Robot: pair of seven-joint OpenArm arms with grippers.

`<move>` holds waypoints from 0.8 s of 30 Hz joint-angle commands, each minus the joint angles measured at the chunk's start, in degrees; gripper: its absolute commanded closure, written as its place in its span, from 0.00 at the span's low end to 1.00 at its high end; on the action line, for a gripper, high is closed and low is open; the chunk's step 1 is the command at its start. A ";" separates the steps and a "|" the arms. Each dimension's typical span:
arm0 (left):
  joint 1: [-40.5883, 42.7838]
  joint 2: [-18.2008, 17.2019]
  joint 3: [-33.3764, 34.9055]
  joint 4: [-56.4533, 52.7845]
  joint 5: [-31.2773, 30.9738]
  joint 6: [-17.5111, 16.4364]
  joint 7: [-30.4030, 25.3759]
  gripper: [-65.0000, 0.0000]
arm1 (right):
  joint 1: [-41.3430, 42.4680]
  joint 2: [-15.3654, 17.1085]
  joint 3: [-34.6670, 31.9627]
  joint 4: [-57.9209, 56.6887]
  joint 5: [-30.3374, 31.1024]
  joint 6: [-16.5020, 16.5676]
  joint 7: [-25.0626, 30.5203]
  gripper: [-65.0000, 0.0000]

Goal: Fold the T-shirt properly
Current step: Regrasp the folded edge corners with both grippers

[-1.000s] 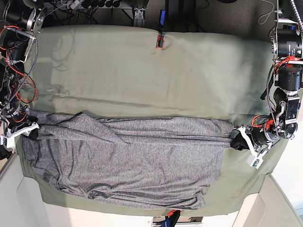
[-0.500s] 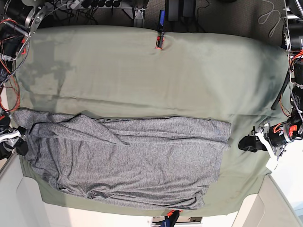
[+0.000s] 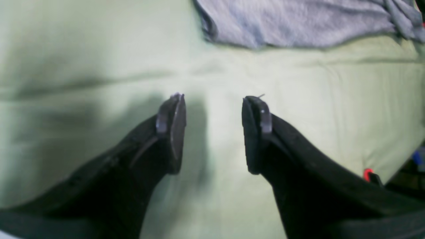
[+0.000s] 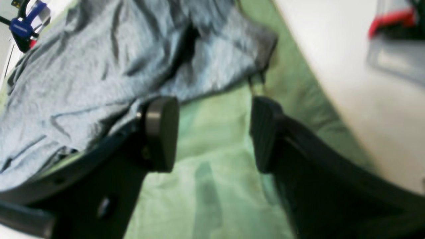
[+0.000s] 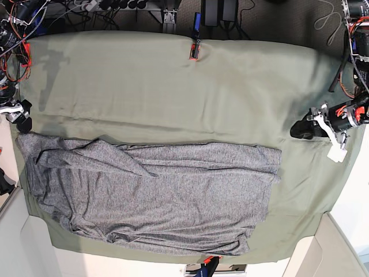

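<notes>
The T-shirt (image 5: 155, 196) is heather-grey and lies spread lengthwise across the near half of the olive-green table cloth (image 5: 173, 86), with wrinkles and a fold along its far edge. My left gripper (image 5: 300, 129) hovers to the right of the shirt, apart from it. In the left wrist view the left gripper (image 3: 212, 103) is open over bare cloth, and the T-shirt (image 3: 298, 20) edge lies ahead. My right gripper (image 5: 22, 120) sits at the far left, just beyond the shirt's corner. The right wrist view shows the right gripper (image 4: 212, 113) open and holding nothing, with the T-shirt (image 4: 99, 66) to its left.
A red-and-black clamp (image 5: 195, 51) pins the cloth at the back edge, and another clamp (image 5: 209, 263) sits at the front edge. Cables and arm bases crowd both back corners. White surfaces (image 5: 26, 254) flank the front corners.
Both grippers have let go of the shirt's ends, opened, and drawn outward and toward the back. The shirt's left end has settled flat on the cloth.
</notes>
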 commanded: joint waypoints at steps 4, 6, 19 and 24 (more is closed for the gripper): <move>-1.01 1.44 -0.52 0.94 -1.05 -0.52 -1.18 0.53 | 3.76 0.46 0.04 -3.26 -0.90 -1.64 2.75 0.47; -1.01 2.36 -0.52 0.94 0.79 -0.52 -2.47 0.53 | 5.20 0.48 0.09 -5.46 -2.49 -2.64 3.39 0.47; -5.81 6.67 -0.52 -2.71 11.28 1.14 -8.48 0.53 | 13.66 0.46 0.09 -13.70 -5.40 -5.99 3.82 0.47; -11.96 9.18 -0.52 -9.14 13.25 2.34 -8.74 0.53 | 14.86 0.44 0.07 -14.95 -6.10 -5.99 4.00 0.47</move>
